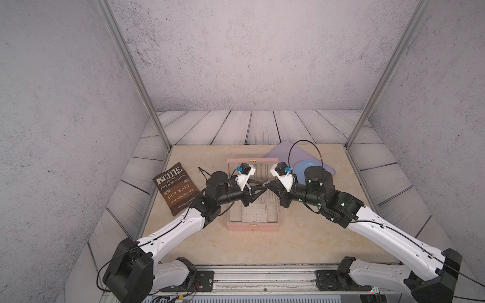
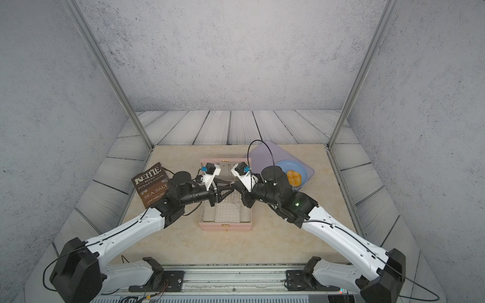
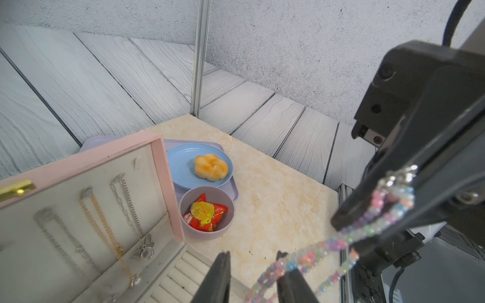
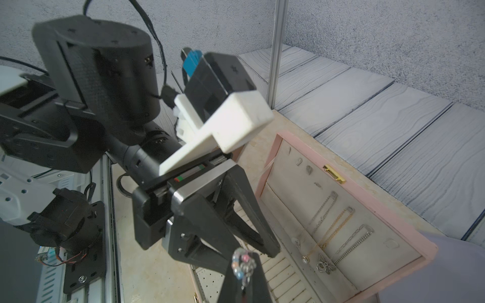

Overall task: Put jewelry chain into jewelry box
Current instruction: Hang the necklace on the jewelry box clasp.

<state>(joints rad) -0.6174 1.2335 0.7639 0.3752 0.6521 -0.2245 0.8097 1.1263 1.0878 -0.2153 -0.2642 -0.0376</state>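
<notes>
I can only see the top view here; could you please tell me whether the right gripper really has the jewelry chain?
Observer: Yes. The wrist views show the right gripper shut on the jewelry chain, a pastel beaded loop with a silver clasp.
Operator: Thank you. And the other arm?
Observer: Not yet gripping. One strand runs between the fingers of the left gripper, which stand apart.
Operator: Is anything stored already?
Observer: Three necklaces hang inside the upright lid of the jewelry box.
</notes>
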